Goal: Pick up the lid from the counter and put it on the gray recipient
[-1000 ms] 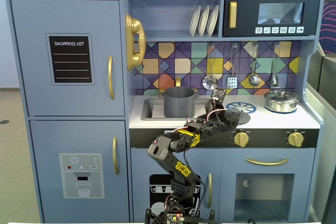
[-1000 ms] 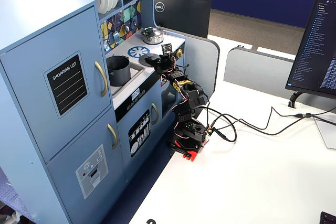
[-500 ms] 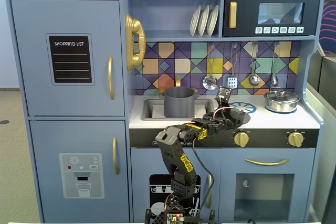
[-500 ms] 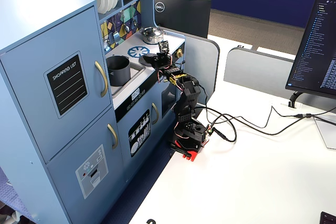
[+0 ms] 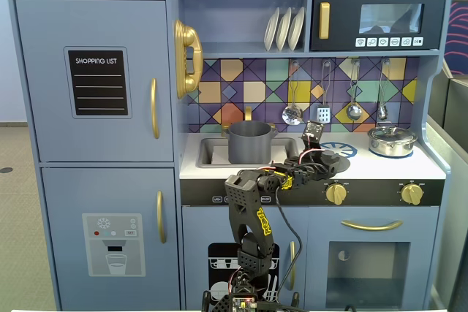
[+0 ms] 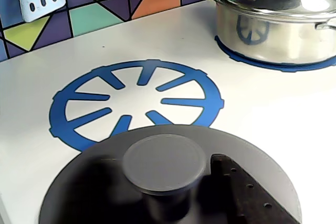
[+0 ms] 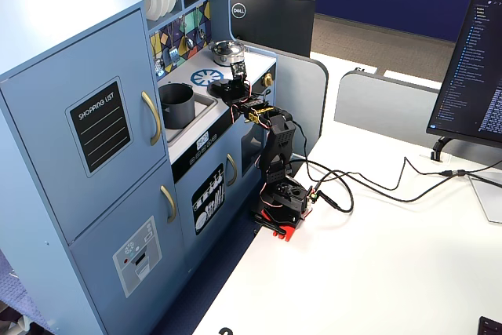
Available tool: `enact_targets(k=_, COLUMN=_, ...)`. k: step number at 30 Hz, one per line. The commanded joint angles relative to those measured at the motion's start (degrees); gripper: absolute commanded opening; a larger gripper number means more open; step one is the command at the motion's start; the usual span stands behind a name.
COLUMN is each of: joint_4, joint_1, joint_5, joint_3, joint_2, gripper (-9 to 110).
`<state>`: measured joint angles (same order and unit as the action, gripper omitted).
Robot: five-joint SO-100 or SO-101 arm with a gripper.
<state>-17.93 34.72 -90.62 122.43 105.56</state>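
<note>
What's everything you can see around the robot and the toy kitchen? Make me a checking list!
Surface: white counter with a blue printed burner ring.
Job's things: lid lies on the counter near the burner; gray pot sits open in the sink.
Clutter: shiny silver pot with its own lid; hanging utensils; white plates on the shelf.
Grippers: gripper is down at the lid; a finger lies beside the knob; open or shut cannot be told.
Cables: black wires cross the white table.
Surroundings: monitor, blue partition.
</note>
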Motion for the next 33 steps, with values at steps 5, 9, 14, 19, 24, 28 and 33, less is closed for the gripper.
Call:
enact_targets(k=5, joint_4=-2.64, joint_1=-1.32, joint_5=0.62, joint_3=-3.43, joint_2=0.26, gripper=0)
enact_targets(k=9, joint_4=-2.11, joint_1=-1.49, joint_5=0.44, joint_3=-4.57, joint_2=1.67, gripper=0)
enact_targets(k=14, joint_4=4.31, joint_1=-3.16, joint_5=-0.35, joint_3=-13.71, joint_2=4.66, gripper=0)
enact_targets(k=19, joint_4=14.41, joint_1=-7.29, joint_5=-0.62, joint_3=-24.7, joint_2=8.88, gripper=0)
enact_targets(k=24, joint_4=25.84, joint_1=-15.91, joint_5=1.58, joint_3=-29.44, joint_2=15.64, gripper=0)
enact_targets(k=28, joint_4=29.09, joint_1=-23.29, joint_5=0.88, joint_3=-26.46, joint_2=19.86, gripper=0)
enact_targets(k=33, joint_4=28.83, joint_1=-28.65, joint_5=0.18, joint_3=-22.5, joint_2=21.97, gripper=0)
